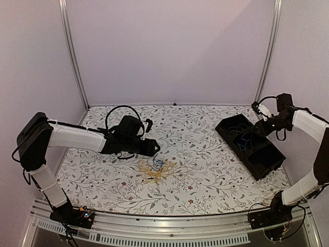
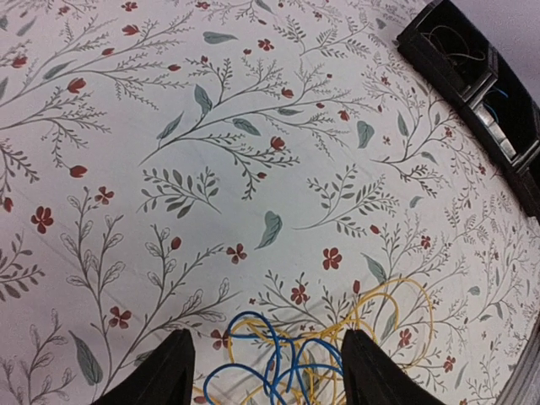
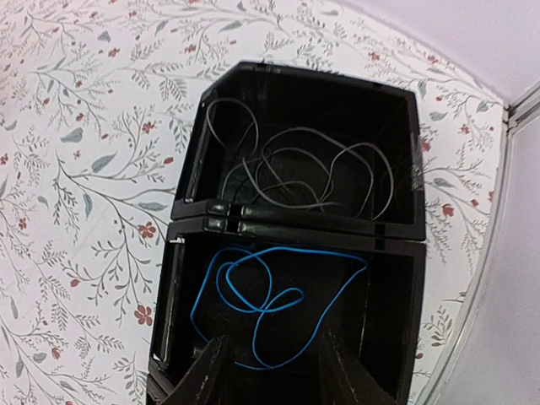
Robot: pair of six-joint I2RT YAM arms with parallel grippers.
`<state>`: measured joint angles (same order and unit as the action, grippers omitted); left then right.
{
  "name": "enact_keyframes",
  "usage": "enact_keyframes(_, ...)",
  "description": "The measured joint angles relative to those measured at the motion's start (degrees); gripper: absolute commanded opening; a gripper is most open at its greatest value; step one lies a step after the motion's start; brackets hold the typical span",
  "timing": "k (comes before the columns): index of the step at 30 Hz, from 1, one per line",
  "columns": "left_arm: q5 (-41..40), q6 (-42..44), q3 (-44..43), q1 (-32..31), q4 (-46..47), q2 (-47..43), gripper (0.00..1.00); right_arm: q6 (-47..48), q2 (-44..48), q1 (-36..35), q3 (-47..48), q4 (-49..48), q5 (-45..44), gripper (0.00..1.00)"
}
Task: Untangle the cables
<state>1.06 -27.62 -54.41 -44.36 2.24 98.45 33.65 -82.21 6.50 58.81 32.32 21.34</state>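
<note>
The left pincer (image 1: 155,150) is spread wide, fingers (image 2: 179,375) apart with nothing between them. It reaches in from the left and points down at the near middle of the desk (image 1: 205,177), a flowered sheet of leaves and small red blossoms. The right pincer (image 3: 277,375) is spread too and holds nothing. It hangs over the tray (image 1: 267,163) on the far right side.

That tray is black, long and set at a slant, split into compartments. In the right wrist view the farther compartment holds a loose grey cable (image 3: 291,164). The one next to it, straight under the right pincer, holds a blue cable (image 3: 245,295) lying in a few open loops.

The cables (image 1: 157,170) to be untangled lie on the desk near its front middle, well apart from the tray. They form a small knot of yellow and blue strands, the blue loops bunched just below the left pincer's tips. Whether the tips touch them, I cannot tell.
</note>
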Motion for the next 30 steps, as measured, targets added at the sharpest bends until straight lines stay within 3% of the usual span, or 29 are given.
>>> enact_keyframes(3, -0.5, 1.0, -0.1, 0.0, -2.3, -1.6, 0.56, -0.6, 4.4, 0.0, 2.0, 0.8, 1.4, 0.43)
enact_keyframes(7, -1.0, 1.9, -0.1, 0.0, -4.9, -3.6, 0.43, -2.9, 8.9, -0.3, 2.6, 0.2, 7.4, 0.43)
enact_keyframes(11, 0.4, 1.9, -0.3, 0.1, -7.3, -3.6, 0.41, -5.2, 8.2, -2.9, 2.6, -1.8, 15.6, 0.42)
enact_keyframes(14, 1.9, 1.6, -2.1, 0.2, -10.0, -2.1, 0.35, -5.5, 6.4, -6.4, 1.6, -3.8, 20.8, 0.42)
enact_keyframes(23, 7.8, -1.9, -3.2, 0.2, -12.5, 2.7, 0.33, -3.8, 4.0, -11.0, -4.7, -4.9, 28.1, 0.41)
enact_keyframes(26, 10.2, -3.2, -4.3, 0.2, -12.5, 5.4, 0.16, -3.8, 4.0, -11.0, -4.7, -5.2, 29.0, 0.41)
enact_keyframes(30, 11.4, -4.3, -5.9, 0.1, -12.7, 7.5, 0.11, -3.4, 3.8, -11.0, -4.7, -5.4, 29.7, 0.40)
